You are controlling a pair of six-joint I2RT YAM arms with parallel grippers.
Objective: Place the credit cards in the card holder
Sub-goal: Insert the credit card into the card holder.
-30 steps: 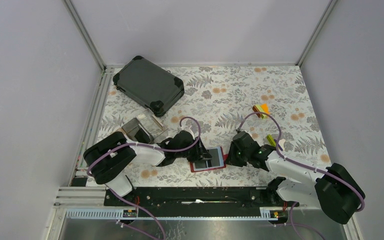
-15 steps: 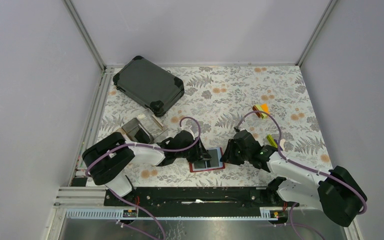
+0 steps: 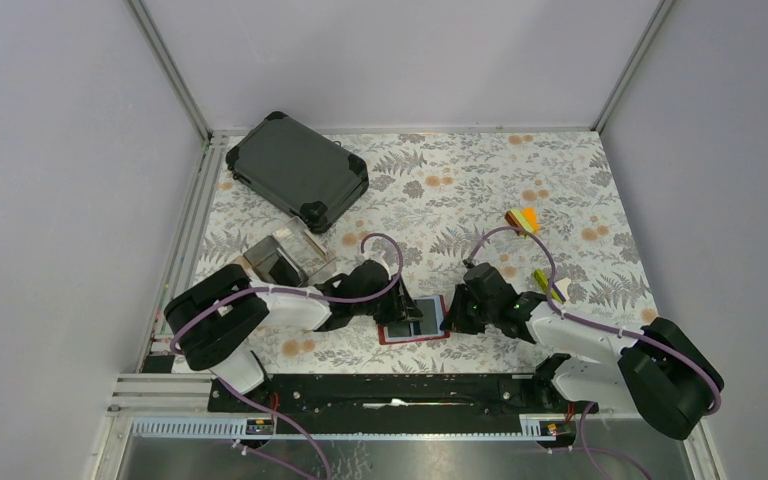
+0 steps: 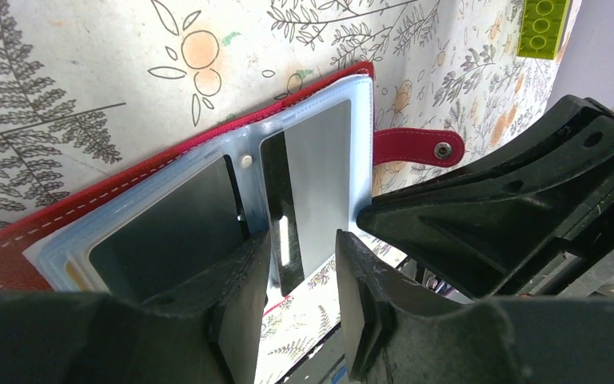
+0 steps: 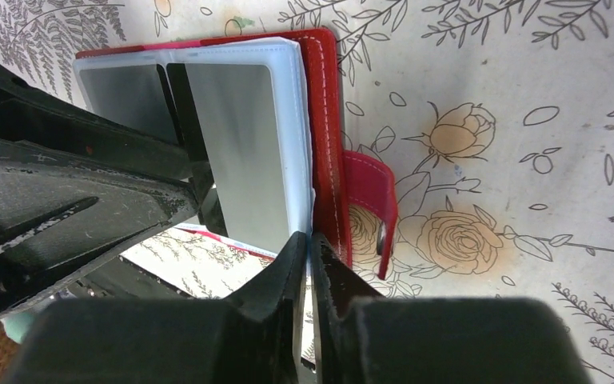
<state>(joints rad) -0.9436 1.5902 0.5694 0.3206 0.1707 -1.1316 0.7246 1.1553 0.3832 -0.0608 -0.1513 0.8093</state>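
**Two grippers are meeting over the open red card holder**

The flowery table point(image 3: 560, 180) is holding everything. The big dark case point(image 3: 298, 170) is sitting at the far left corner. The clear box point(image 3: 282, 258) is standing just in front of it. The red card holder point(image 3: 428, 322) is lying open near the front edge, between the two arms. The left gripper point(image 4: 300, 264) is reaching over its clear pockets with its fingers held apart. The right gripper point(image 5: 310, 256) is pinching the edge of the holder's clear pocket page. A grey card point(image 4: 320, 176) and a dark card point(image 4: 168, 236) are sitting inside the pockets. The red snap tab point(image 4: 416, 148) is sticking out with its end curled up off the table. A small green block point(image 4: 545, 28) is lying farther away.
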